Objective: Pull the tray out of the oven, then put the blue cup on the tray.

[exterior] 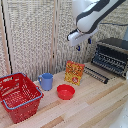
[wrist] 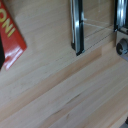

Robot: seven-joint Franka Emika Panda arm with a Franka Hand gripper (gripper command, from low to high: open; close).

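In the exterior view the oven stands on the wooden table at the exterior view's right, its door folded down flat in front and the tray showing as a rack of thin bars inside the opening. The gripper hangs in the air above the table, apart from everything; its jaws are wide open. An orange packet stands between oven and blue cup, with a red bowl just before it and a red basket (blue-rimmed) beside the cup. The wrist view shows bare planks, the packet's red edge and the door's glass and dark frame.
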